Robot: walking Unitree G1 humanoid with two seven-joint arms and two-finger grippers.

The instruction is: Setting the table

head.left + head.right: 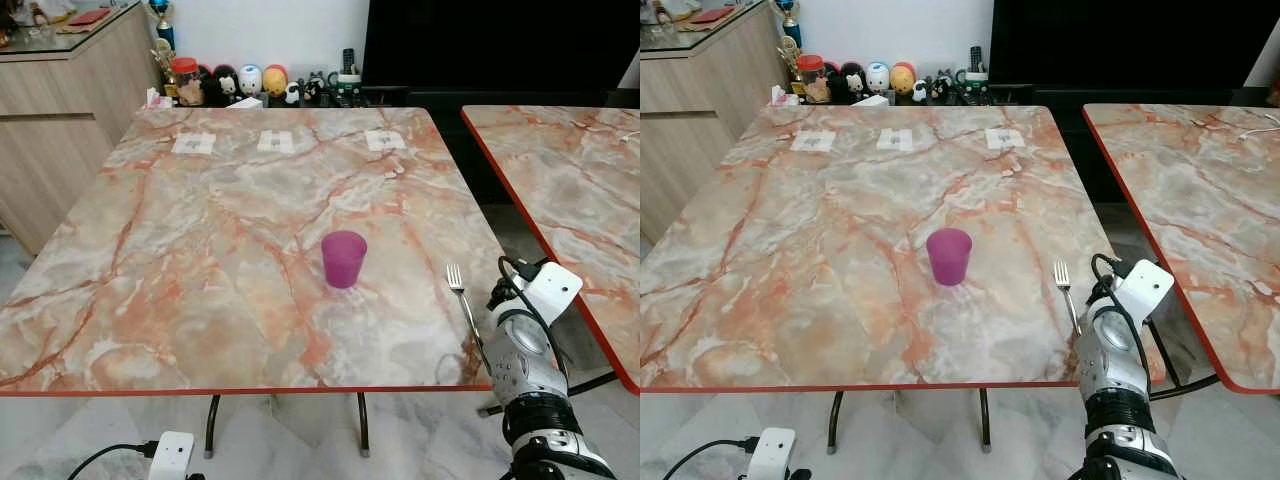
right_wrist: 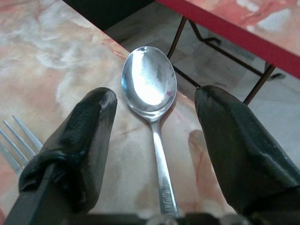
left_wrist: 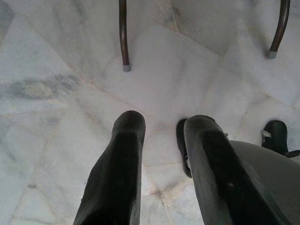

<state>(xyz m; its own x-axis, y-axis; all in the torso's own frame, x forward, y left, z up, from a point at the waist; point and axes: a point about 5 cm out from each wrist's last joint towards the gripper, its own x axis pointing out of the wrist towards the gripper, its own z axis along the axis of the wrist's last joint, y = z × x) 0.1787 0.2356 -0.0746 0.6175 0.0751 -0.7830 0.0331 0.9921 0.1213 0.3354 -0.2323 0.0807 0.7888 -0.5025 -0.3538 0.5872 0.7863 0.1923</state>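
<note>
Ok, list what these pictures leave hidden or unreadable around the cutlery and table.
- Spoon: right wrist view, handle end cut off by the bottom edge; stamped lettering too blurred to read.
- Fork: left eye view, handle end hidden behind the right arm; tines cut off in the wrist view.
- Three cards at the table's far edge: print too small.

- One purple cup (image 1: pixel 343 258), near the table's middle.
- One fork (image 1: pixel 462 298), at four o'clock from the cup.
- One spoon (image 2: pixel 152 103).
- Three paper tags (image 1: pixel 275 142) along the twelve o'clock edge.
- Two marble tables (image 1: pixel 180 260).

purple cup (image 1: pixel 343 258), orange-veined marble table (image 1: pixel 200 250), silver spoon (image 2: pixel 151 93)
</note>
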